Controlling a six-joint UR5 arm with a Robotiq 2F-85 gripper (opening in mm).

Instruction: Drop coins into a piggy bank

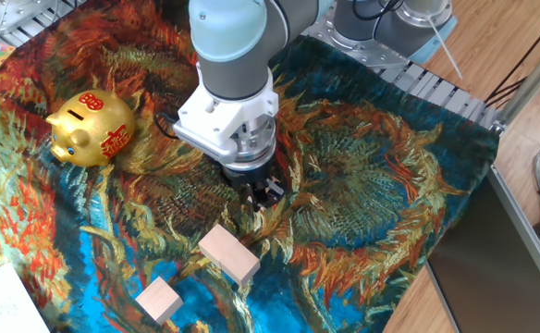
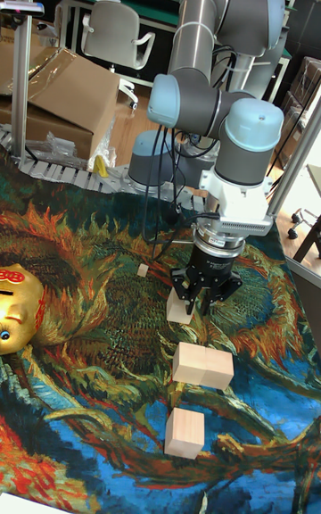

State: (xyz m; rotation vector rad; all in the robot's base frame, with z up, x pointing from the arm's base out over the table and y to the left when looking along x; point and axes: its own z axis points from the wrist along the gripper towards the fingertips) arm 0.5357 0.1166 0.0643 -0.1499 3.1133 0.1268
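Observation:
The gold piggy bank (image 1: 92, 128) with red markings sits on the patterned cloth at the left; in the tall fixed view the piggy bank (image 2: 18, 309) shows at the left edge. My gripper (image 1: 263, 193) points down, low over the middle of the cloth and well to the right of the bank. In the tall view the gripper (image 2: 203, 302) has dark fingers that stand close together, and their gap is not clear. No coins show in either view.
Two pale wooden blocks (image 1: 229, 254) (image 1: 159, 301) lie in front of the gripper. A third block (image 2: 178, 304) sits partly behind the fingers, with a tiny one (image 2: 142, 270) beyond it. White paper (image 1: 2, 305) lies at the front left corner.

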